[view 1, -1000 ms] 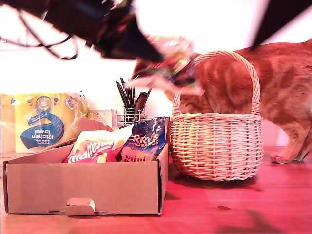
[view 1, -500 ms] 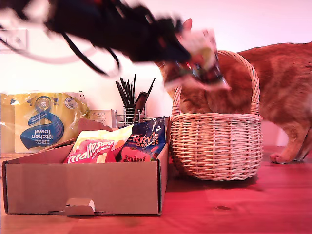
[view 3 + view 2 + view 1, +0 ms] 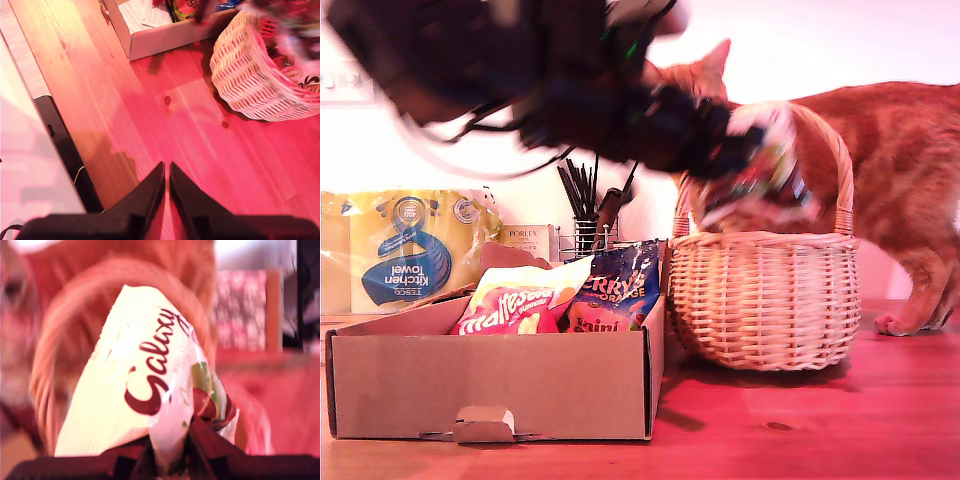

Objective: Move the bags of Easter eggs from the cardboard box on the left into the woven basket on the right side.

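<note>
Our first end effector (image 3: 170,452) grips a cream Galaxy bag (image 3: 765,165) by its edge, above the woven basket (image 3: 765,300) at the exterior view's right. Our second end effector (image 3: 166,172) hangs closed over the counter (image 3: 200,150). 2 bags (image 3: 560,295) lie in the cardboard box (image 3: 490,385).

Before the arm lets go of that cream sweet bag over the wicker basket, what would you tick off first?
1. Grip: my first gripper is shut on the cream Galaxy bag: ok.
2. Position: bag above the round tan woven basket, inside its handle arch: ok, though blurred.
3. Ginger cat right behind the basket, head near the bag: not ok.
4. Room inside the basket: cannot tell.
5. My second gripper shut, holding nothing, over bare table away from the drop: ok.
6. Red and blue bags wait in the brown cardboard box: ok.
</note>
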